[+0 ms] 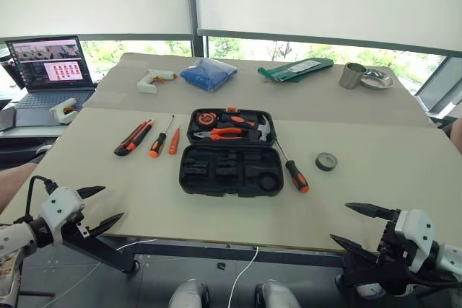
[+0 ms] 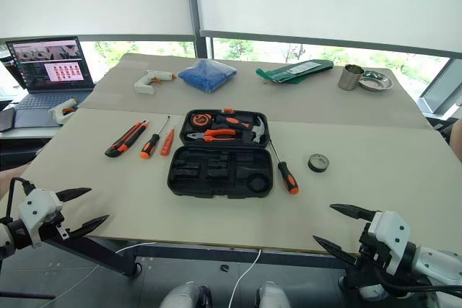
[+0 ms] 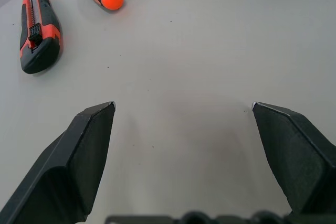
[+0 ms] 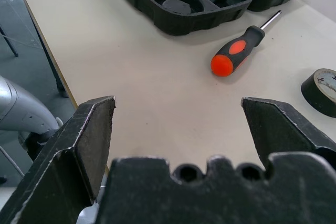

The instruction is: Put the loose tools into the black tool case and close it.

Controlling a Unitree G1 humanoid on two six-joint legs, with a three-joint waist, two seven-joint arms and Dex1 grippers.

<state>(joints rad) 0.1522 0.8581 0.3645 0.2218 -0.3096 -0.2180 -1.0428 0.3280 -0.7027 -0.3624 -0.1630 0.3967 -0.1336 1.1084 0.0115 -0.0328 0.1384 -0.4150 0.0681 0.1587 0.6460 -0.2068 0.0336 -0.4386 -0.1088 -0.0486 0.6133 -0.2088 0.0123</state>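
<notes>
Not all packed yet: case [image 1: 229, 153] open, knife [image 1: 133, 137], 3 drivers, tape [image 1: 326, 161] loose on table. Both grippers [image 1: 101, 208] [image 1: 362, 226] wide, empty.

my head eyes look down over the black tool case [image 1: 230, 153]; my wrist cameras skim low, either side of it.

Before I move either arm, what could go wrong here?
The tape roll is round and may roll off when nudged. The longer screwdriver lies close against the black tool case, so jaws reaching for it could shove the case. Three slim tools, utility knife included, lie close together; one grab may disturb its neighbours.
</notes>
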